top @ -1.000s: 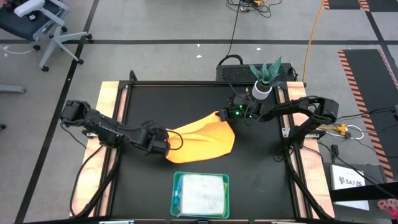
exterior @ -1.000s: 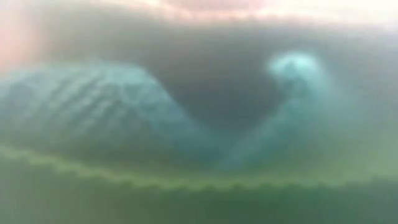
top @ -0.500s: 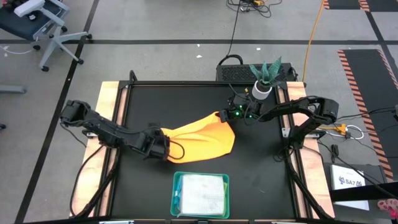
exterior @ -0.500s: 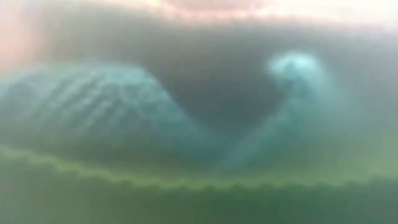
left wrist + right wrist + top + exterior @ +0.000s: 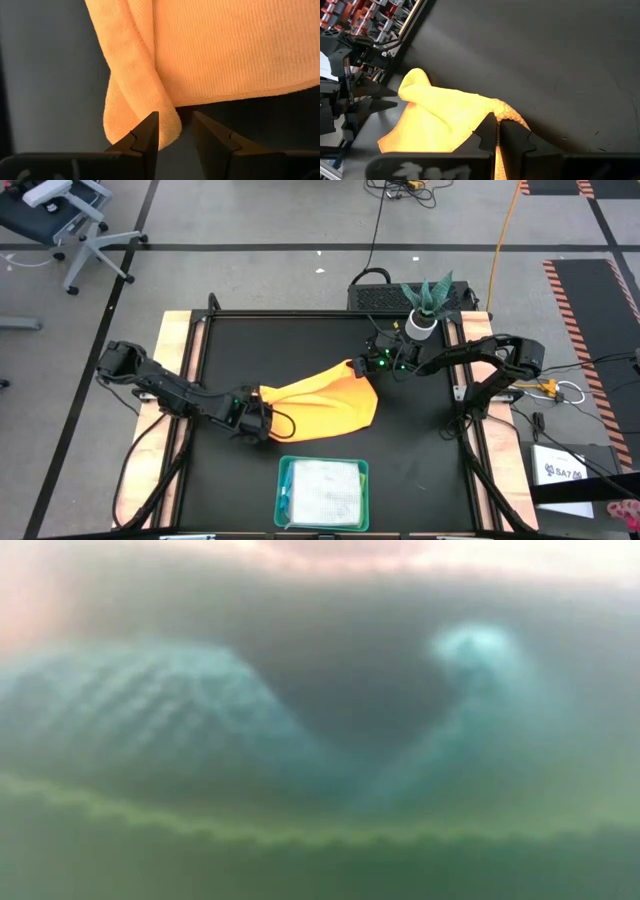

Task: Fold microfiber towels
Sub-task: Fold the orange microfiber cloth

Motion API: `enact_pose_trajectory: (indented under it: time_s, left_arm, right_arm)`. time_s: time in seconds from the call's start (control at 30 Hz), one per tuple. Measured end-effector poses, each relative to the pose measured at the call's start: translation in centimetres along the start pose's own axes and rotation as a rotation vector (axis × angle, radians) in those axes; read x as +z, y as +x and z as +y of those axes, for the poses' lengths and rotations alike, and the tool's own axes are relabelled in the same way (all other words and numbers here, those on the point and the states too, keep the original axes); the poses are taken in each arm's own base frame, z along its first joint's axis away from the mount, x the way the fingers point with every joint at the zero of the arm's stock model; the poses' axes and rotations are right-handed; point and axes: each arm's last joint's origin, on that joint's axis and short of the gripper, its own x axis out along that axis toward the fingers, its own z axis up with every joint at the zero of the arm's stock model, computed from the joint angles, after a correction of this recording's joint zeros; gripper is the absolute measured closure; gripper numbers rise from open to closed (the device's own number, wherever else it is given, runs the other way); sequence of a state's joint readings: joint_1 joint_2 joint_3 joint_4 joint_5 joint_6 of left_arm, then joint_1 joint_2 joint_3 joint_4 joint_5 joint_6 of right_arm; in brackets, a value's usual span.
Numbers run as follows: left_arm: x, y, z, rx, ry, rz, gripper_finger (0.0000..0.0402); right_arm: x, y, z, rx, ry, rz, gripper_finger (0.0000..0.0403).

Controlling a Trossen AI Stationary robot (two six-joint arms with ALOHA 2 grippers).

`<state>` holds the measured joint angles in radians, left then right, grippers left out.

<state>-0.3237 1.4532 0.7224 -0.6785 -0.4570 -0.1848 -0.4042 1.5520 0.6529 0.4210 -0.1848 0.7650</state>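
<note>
1. Centrally, the yellow-orange towel (image 5: 325, 402) lies half-lifted and rumpled on the black table (image 5: 280, 340), stretched between the two arms, just beyond the teal tray (image 5: 283, 502).
2. Right gripper (image 5: 357, 365) is clenched on the towel's far corner; the right wrist view shows cloth pinched between its closed fingers (image 5: 487, 131).
3. Left gripper (image 5: 262, 423) sits at the towel's near-left corner, jaws parted. In the left wrist view the rolled corner hangs right at the fingertips (image 5: 150, 129); a firm hold on it does not show there.
4. Change: over the last second the left gripper has slid a little toward the tray, while the right arm and the towel's shape have hardly moved. My reading: the left side has lost or let go its corner, so a re-grasp is needed before any fold.
5. Tray holds a pale grey-white towel (image 5: 322, 492), with a sliver of turquoise at one edge.
6. Beyond: potted plant (image 5: 424, 308) at the table's far-right corner, office chair (image 5: 65, 215) on grey floor, orange cable (image 5: 505, 225). Low view is blocked by something close.
</note>
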Motion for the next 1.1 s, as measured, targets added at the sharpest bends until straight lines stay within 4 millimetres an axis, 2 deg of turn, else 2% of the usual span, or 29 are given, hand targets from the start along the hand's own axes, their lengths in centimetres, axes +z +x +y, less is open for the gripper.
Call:
enact_pose_trajectory:
  time_s: [0.5, 0.73, 0.83, 1.0, 1.1]
  left_arm:
    - [-1.4, 1.4, -0.2, 0.023, -0.087, 0.012, 0.0282]
    - [-1.1, 1.8, 0.8, 0.081, -0.269, -0.008, 0.0283]
    - [-1.1, 2.0, 1.3, 0.087, -0.318, 0.006, 0.0303]
    - [-0.4, 1.9, 2.2, 0.031, -0.341, 0.03, 0.0382]
    - [0.7, 1.3, 3.1, 0.024, -0.361, 0.012, 0.0391]
  right_arm:
    - [0.0, 0.0, 0.0, 0.002, 0.0, 0.002, 0.0399]
    - [0.0, 0.0, 0.0, 0.002, 0.006, 0.001, 0.0399]
    - [0.0, 0.0, 0.0, 0.002, 0.008, 0.002, 0.0399]
    - [0.0, 0.0, 0.0, 0.002, 0.008, 0.002, 0.0399]
    - [0.0, 0.0, 0.0, 0.002, 0.008, 0.002, 0.0399]
